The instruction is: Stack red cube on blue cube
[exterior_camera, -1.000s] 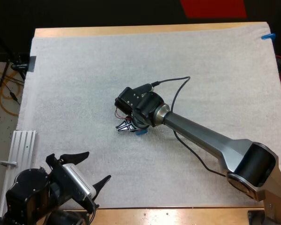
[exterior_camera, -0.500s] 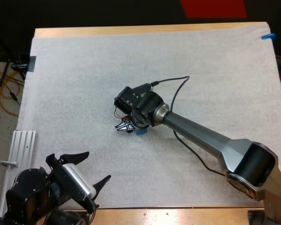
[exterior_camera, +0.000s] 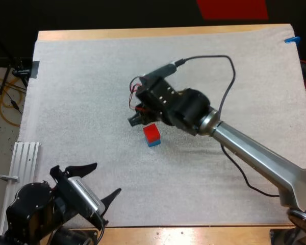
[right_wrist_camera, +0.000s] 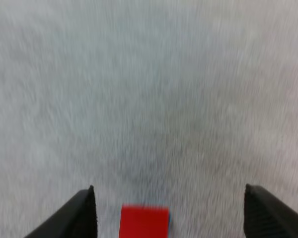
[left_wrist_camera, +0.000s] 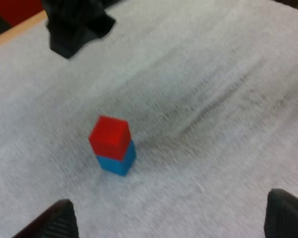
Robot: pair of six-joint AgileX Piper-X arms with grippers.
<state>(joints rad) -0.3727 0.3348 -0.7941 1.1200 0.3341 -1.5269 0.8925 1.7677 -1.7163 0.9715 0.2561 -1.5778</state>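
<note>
Nearest, the left gripper [exterior_camera: 107, 178] hovers at the near edge of the white mat [exterior_camera: 81, 76], its two black fingers wide apart with nothing between them, well apart from the cubes. Toward the middle of the mat the red cube [exterior_camera: 152, 132] sits on top of the blue cube [exterior_camera: 154, 143]. In the left wrist view it seems a little shifted against the blue one, but it rests flat. Both are small, hard-looking blocks with smooth faces and sharp edges (a cube has no long axis, so the approach direction matters little). Just beyond the stack is the right gripper [right_wrist_camera: 169, 198], wide open, with the red cube lying well below its fingers, not touched. This is much the nearer arm, so I judge that a retreat should go straight upward, not sideways. The mat looks like a soft, fuzzy cloth over the wooden tabletop [exterior_camera: 143, 33].
</note>
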